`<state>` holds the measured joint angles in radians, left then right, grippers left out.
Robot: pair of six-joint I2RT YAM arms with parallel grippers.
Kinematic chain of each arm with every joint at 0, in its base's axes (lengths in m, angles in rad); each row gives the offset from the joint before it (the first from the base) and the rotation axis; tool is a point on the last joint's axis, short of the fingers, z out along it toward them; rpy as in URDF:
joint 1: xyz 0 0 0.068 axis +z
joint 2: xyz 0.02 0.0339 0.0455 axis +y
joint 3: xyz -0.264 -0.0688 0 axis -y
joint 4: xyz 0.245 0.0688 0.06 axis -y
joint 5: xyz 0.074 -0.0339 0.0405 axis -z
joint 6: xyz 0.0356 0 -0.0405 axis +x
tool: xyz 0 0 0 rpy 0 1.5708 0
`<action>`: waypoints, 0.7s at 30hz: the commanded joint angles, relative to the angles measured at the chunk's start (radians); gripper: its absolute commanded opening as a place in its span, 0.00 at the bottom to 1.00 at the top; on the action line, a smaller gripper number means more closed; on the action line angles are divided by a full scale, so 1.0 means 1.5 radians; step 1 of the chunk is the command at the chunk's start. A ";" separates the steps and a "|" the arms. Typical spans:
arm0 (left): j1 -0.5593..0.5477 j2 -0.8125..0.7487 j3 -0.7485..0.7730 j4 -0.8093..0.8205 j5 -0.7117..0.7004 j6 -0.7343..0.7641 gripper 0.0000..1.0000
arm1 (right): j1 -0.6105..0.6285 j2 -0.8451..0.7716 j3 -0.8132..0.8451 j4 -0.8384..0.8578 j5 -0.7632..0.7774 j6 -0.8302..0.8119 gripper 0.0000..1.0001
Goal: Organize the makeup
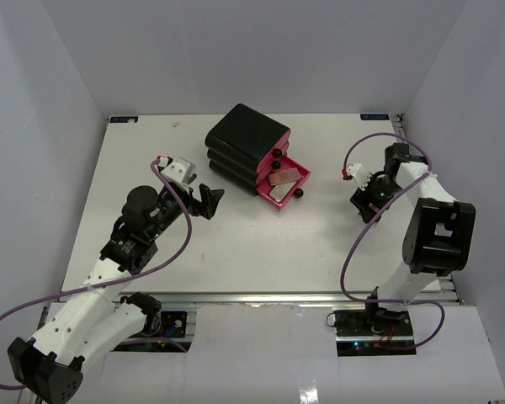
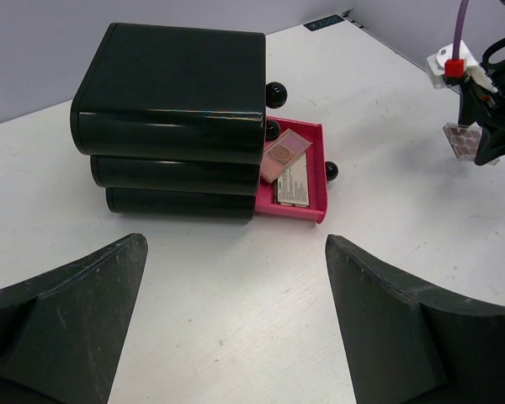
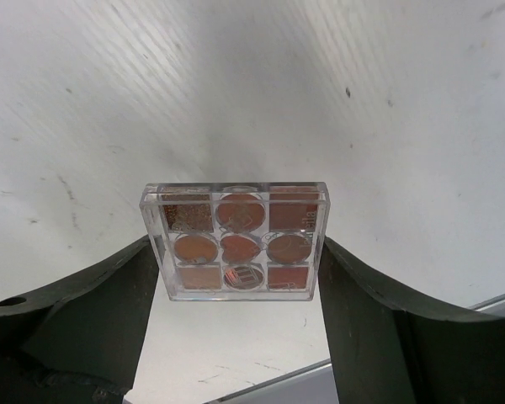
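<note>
Right gripper (image 3: 240,282) pinches a clear square eyeshadow palette (image 3: 234,242) by its two side edges, off the table (image 1: 236,244), toward its right edge. Left gripper (image 2: 236,244) spread wide, holding nothing, faces the black drawer box (image 2: 172,93) with white tabletop between them. The box's bottom pink drawer (image 2: 307,206) stands pulled out, with two flat palettes (image 2: 286,151) lying inside

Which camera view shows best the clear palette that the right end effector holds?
The right wrist view: the palette fills the centre, clamped in the right end effector, its reddish pans distinct. The left wrist view shows the palette small. The top external view does not reveal it.
</note>
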<state>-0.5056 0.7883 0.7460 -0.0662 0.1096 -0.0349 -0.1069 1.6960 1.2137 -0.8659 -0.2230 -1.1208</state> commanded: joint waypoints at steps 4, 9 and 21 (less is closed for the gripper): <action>0.004 -0.009 -0.006 0.014 -0.027 0.014 0.98 | 0.147 -0.063 0.059 -0.008 -0.076 0.091 0.28; 0.004 -0.006 -0.011 0.014 -0.052 0.020 0.98 | 0.273 -0.020 0.158 0.040 -0.080 0.174 0.28; 0.010 0.013 -0.014 0.013 -0.084 0.043 0.98 | 0.351 0.149 0.311 0.184 -0.070 0.350 0.28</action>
<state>-0.4996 0.8057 0.7280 -0.0655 0.0015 0.0117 0.4251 1.8889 1.6419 -0.6740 -0.3200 -0.6942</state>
